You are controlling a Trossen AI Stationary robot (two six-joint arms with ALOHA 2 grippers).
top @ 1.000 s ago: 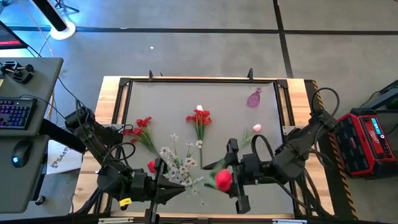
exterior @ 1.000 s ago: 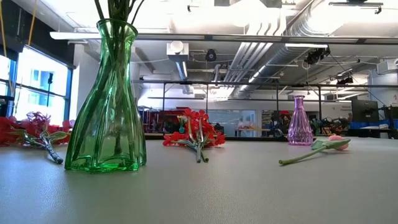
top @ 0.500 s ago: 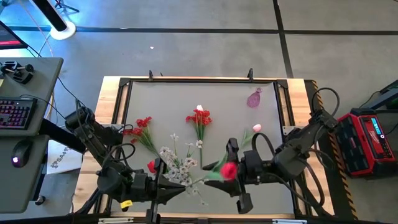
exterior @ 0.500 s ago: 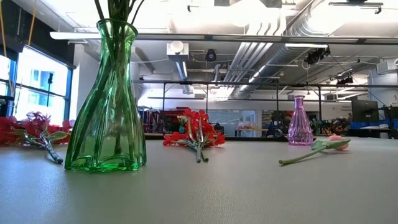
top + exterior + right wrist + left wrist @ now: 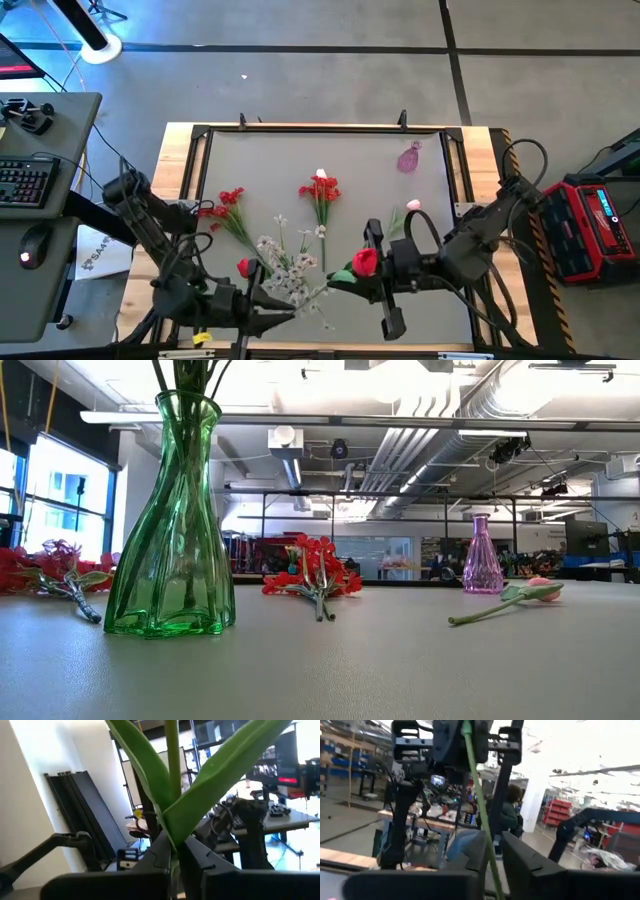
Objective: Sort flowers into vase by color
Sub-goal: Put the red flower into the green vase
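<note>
While the right gripper (image 5: 372, 272) sits near the table's front edge, its fingers (image 5: 165, 851) are pressed together on a red tulip's stem (image 5: 171, 755), bloom (image 5: 365, 262) held up off the table, leaves (image 5: 220, 772) fanning just past the grip. Left gripper (image 5: 275, 305) is opposite, facing it, fingers (image 5: 475, 852) only slightly apart w/ the same thin stem (image 5: 479, 800) running between them; can't tell if they touch it. White sprays (image 5: 285, 268) lie betw. the two arms. Green vase (image 5: 172, 520) stands at table front w/ stems already in it. Red clusters lie at left (image 5: 230, 200) and centre (image 5: 320, 192); pink tulip (image 5: 411, 207) lies near the purple vase (image 5: 409, 158), apart from it.
</note>
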